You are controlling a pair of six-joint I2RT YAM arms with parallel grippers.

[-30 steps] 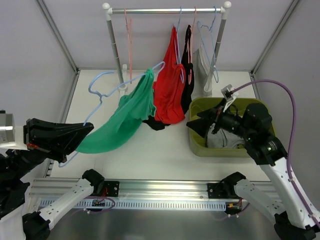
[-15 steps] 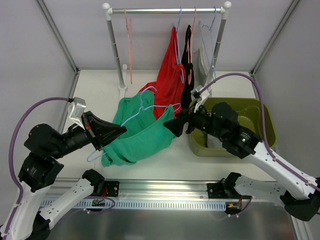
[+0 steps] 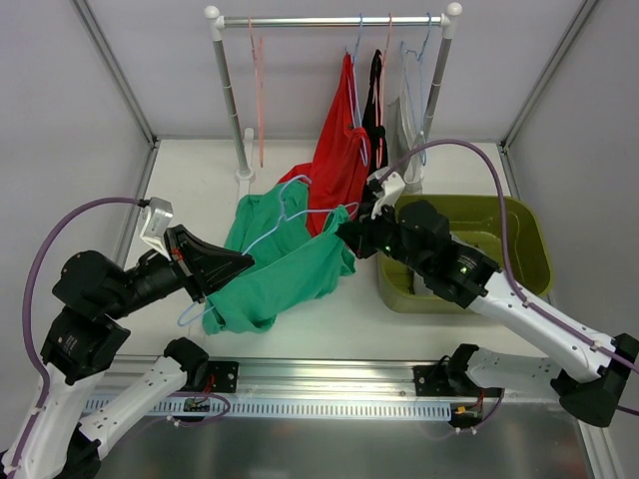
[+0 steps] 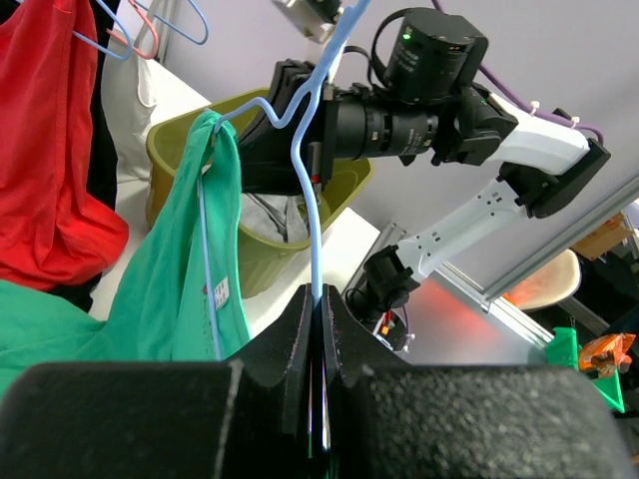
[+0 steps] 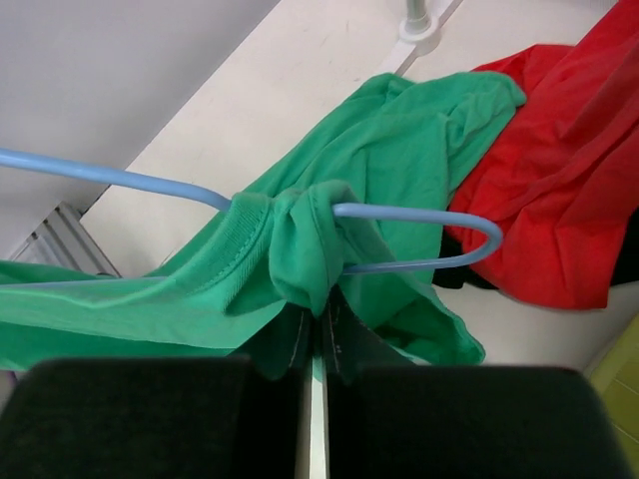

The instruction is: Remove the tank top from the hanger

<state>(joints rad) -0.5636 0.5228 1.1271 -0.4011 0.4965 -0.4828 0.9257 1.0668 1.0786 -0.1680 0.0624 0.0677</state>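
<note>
Counting one green tank top point(image 3: 285, 271) on one blue hanger point(image 5: 399, 212), we see both held over mid-worktop point(image 3: 190, 190), long axis running near-left to far-right. Our left end effector point(image 4: 319, 299) is clamped on the hanger's wire; our right end effector point(image 5: 319, 309) pinches the top's strap. One red garment point(image 3: 334, 170) crowds behind and one bin point(image 3: 529, 215) sits just right, with bare surface to the left.

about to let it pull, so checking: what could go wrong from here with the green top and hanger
The right gripper is shut on the green tank top where the strap bunches around the blue hanger; a pull may snag it on the hanger's curved end. The left gripper pinches only thin wire, so the hanger could twist or slip.
</note>
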